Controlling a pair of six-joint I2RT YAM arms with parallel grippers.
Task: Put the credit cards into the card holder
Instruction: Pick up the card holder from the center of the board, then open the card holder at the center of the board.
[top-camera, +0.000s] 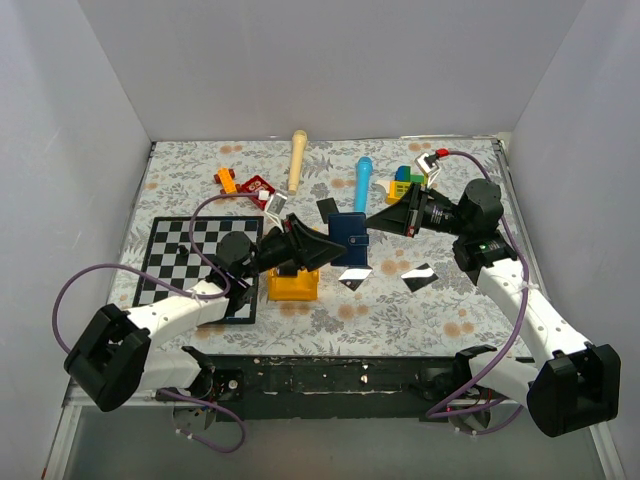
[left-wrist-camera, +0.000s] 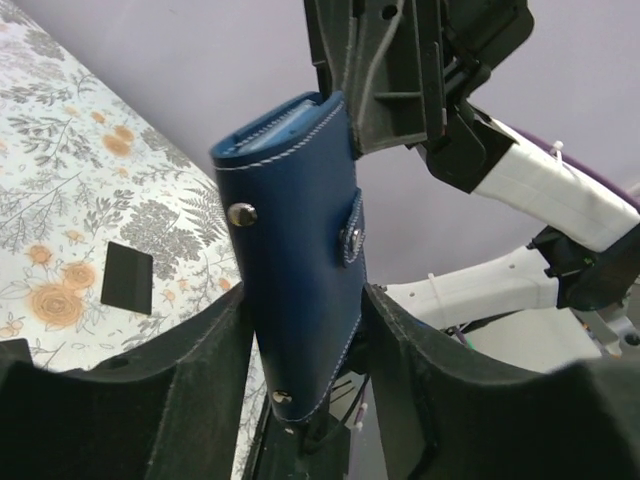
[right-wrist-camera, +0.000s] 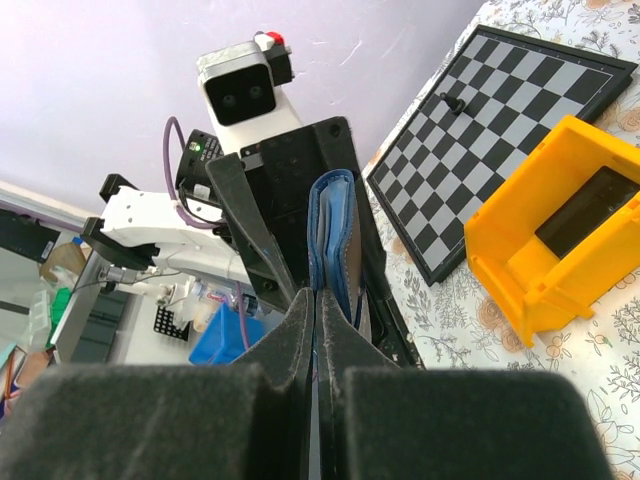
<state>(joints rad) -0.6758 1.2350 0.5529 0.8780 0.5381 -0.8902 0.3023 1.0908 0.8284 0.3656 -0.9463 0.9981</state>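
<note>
card holder (left-wrist-camera: 295, 250): off the table (top-camera: 400, 315), held mid-air over its middle between the two arms; folded, snap strap across one edge.
long axis: ran up out of the left jaws, slightly tilted, top end at the right jaws.
left jaws: one finger (left-wrist-camera: 200, 360) on each broad face of the card holder, both apparently in contact; couldn't tell how firm.
right jaws: pressed together, apparently nipping a thin edge at the holder's top end.
credit cards: all three flat on the table, apart from each other, none touched. first card (top-camera: 355, 277) at 6 o'clock of the holder in the top view, second card (top-camera: 420, 277) at about 4 o'clock, third, a dark one, at about 11.
nearer arm: right arm for the second card; first card sat roughly between both arms.
call: holder likely needed opening before a card could go in, and one set of jaws needed freeing to fetch a card.
around: yellow bin (top-camera: 293, 283) between 7 and 8 o'clock of the holder, chessboard (top-camera: 190, 262) at about 9.
</note>
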